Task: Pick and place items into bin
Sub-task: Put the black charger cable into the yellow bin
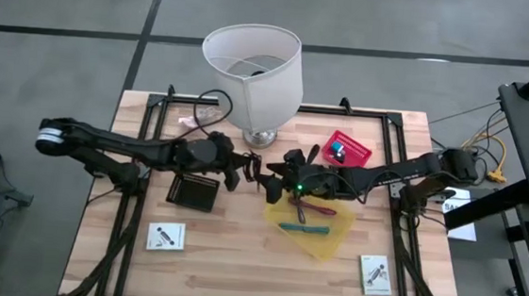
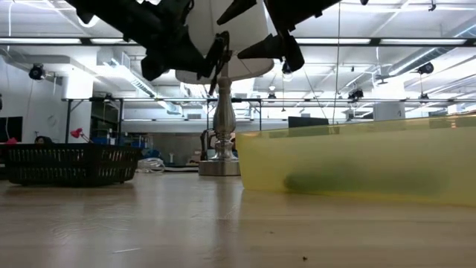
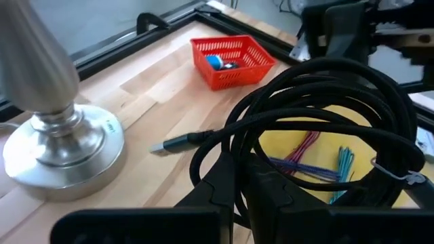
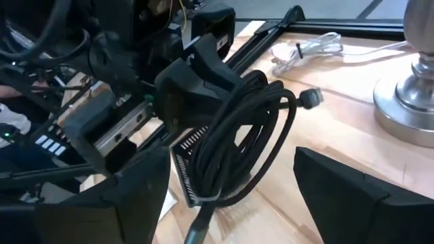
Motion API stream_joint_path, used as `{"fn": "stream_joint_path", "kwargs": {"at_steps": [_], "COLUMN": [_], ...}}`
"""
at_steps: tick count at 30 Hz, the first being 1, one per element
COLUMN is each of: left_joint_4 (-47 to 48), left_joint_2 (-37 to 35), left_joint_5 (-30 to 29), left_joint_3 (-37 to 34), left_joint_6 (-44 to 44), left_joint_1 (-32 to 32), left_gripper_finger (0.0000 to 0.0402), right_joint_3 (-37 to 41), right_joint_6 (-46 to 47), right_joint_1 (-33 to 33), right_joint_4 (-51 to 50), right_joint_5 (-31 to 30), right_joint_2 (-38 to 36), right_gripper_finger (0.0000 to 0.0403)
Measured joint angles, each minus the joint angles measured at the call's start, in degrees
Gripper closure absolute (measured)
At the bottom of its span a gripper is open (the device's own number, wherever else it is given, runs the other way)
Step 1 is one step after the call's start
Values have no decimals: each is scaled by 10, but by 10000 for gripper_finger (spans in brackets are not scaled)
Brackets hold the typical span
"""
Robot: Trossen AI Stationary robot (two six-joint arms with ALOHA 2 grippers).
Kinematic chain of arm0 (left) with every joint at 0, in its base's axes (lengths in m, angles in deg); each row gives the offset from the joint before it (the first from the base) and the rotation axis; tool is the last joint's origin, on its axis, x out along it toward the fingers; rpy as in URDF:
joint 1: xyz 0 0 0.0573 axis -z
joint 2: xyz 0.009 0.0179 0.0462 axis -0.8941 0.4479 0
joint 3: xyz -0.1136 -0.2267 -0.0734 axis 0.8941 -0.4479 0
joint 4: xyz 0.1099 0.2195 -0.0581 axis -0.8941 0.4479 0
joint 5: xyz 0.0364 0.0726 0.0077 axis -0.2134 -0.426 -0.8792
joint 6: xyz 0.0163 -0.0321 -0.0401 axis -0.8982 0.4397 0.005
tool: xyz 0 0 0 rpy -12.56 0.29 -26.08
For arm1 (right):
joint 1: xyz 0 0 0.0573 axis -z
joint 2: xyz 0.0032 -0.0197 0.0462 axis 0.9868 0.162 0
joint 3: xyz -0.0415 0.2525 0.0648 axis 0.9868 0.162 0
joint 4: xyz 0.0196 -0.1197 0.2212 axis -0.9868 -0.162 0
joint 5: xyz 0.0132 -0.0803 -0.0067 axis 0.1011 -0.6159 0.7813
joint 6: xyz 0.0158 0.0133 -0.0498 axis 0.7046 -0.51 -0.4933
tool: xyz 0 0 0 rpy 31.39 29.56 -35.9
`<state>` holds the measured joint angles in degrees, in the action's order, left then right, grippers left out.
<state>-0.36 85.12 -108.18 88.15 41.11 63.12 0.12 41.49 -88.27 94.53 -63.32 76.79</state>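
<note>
My left gripper (image 1: pixel 241 173) is shut on a coiled black cord loop (image 3: pixel 319 115) and holds it in the air between the lamp base and the yellow bin (image 1: pixel 322 236). The cord's plug end (image 3: pixel 168 144) sticks out toward the lamp. My right gripper (image 1: pixel 277 174) is open, facing the coil from the right, fingers apart on either side of it (image 4: pixel 230 163) without touching. Purple ties (image 3: pixel 305 159) and teal ties (image 3: pixel 344 166) lie in the bin. Two flat white packets (image 1: pixel 165 237), (image 1: pixel 376 273) lie near the table's near edge. My left gripper pinches several strands of the cord coil (image 3: pixel 234 139) between its two fingers (image 4: pixel 196 78), coming from the table's left. The coil is lifted clear of the table and hangs below the fingers (image 2: pixel 220 63), its loops slack and its plug end free.
A white lampshade lamp (image 1: pixel 255 70) stands at the far middle, its metal base (image 3: pixel 57 146) close to the left gripper. A black mesh basket (image 1: pixel 193 192) sits under the left arm. A red basket (image 1: pixel 345 148) sits far right. A white cord (image 1: pixel 191 120) lies by the lamp.
</note>
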Motion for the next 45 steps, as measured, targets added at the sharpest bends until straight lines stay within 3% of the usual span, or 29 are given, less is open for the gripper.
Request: {"fn": "stream_joint_path", "kwargs": {"at_steps": [22,28,37,45], "left_joint_4": [-23,-23,-23,-5], "left_joint_2": [4,4,4,-2], "left_joint_5": [0,0,11,58], "left_joint_3": [0,0,0,0], "left_joint_6": [0,0,0,-19], "left_joint_1": [0,0,0,0], "left_gripper_finger": [400,399,396,326], "right_joint_3": [0,0,0,0], "right_joint_6": [2,2,-11,-34], "right_joint_1": [16,16,16,17], "right_joint_4": [1,1,10,-21], "right_joint_5": [12,16,16,57], "right_joint_2": [0,0,0,-9], "right_gripper_finger": [200,257,381,386]}}
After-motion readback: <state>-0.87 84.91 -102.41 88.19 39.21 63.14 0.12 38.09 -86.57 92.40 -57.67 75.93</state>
